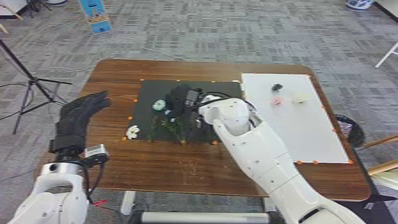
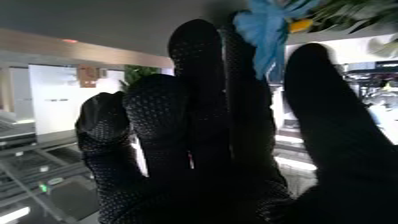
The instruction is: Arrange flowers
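Extending over the black mat (image 1: 164,85), the right hand (image 1: 182,97) is partly closed, fingers bent, a blue flower (image 2: 268,30) near them; contact is unclear. A white flower (image 1: 132,132) lies at the mat's near-left corner. Left of the mat, the left hand (image 1: 80,114) is relaxed.

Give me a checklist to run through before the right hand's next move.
1. Left hand clear of the black mat: ok, off to its left.
2. Right hand over the mat: ok.
3. Right hand's fingers straight: not ok, they are bent.
4. Blue flower secure against the right hand: cannot tell; it shows by the fingers, grip unclear.
5. White flower clear of the right hand: ok, near the mat's near left corner.
6. White board emptied: not ok, a pink flower lies there.
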